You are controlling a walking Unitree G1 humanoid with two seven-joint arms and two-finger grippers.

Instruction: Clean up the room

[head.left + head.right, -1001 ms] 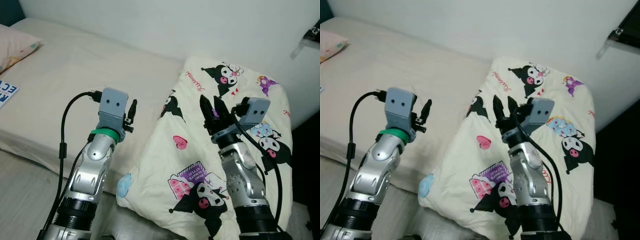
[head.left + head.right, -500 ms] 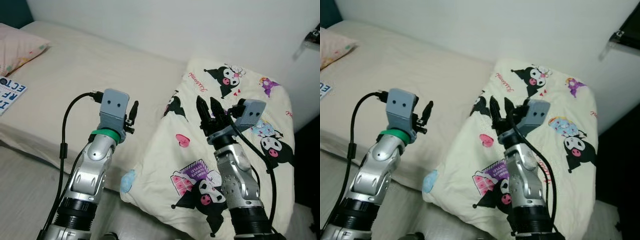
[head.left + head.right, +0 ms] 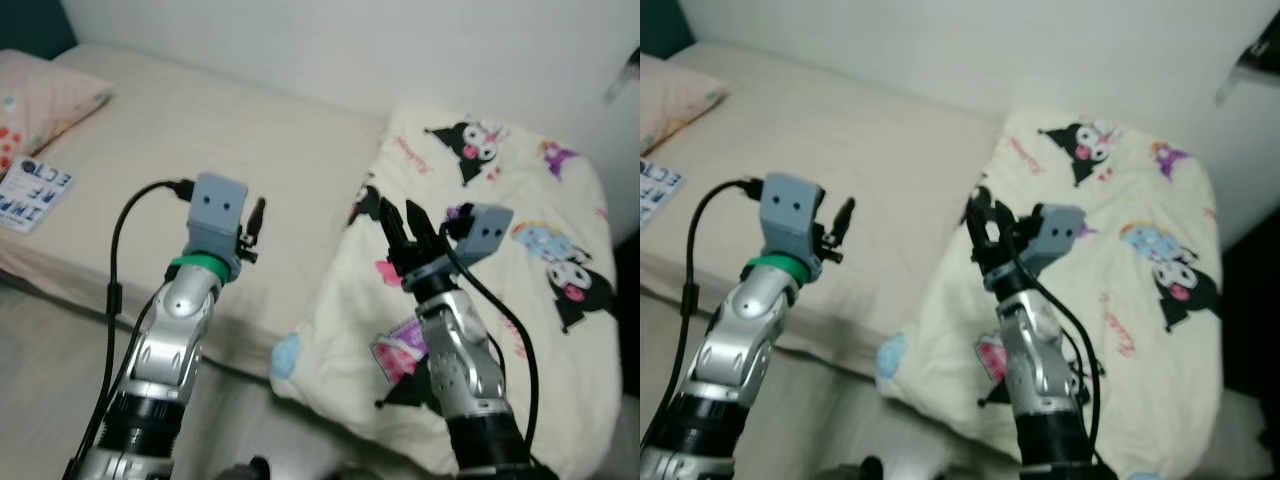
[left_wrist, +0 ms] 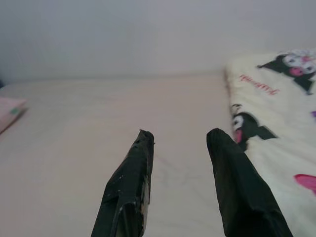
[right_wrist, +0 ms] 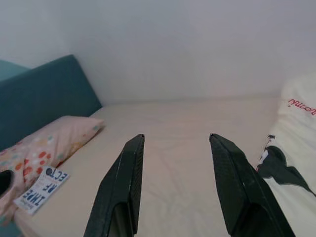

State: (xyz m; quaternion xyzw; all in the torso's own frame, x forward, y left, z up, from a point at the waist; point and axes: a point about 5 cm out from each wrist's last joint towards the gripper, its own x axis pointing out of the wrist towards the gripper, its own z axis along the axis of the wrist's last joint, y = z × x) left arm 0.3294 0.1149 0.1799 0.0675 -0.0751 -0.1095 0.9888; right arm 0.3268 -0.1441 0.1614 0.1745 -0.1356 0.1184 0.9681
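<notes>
A cartoon-print quilt (image 3: 520, 230) lies bunched at one end of the bed (image 3: 200, 150). The right gripper (image 3: 402, 222) hovers over the quilt's near edge, fingers spread, empty. The left gripper (image 3: 253, 218) hangs above the bare mattress beside the quilt, fingers also apart, empty.

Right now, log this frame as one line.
left gripper: open, raised over beige mattress | right gripper: open, empty, raised | cream cartoon-print quilt: heaped on bed end | white booklet: beside pink pillow

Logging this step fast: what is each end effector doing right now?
Left end effector: open, holding nothing, raised over the bed.
Right end effector: open, holding nothing, raised beside the cartoon-print blanket.
</notes>
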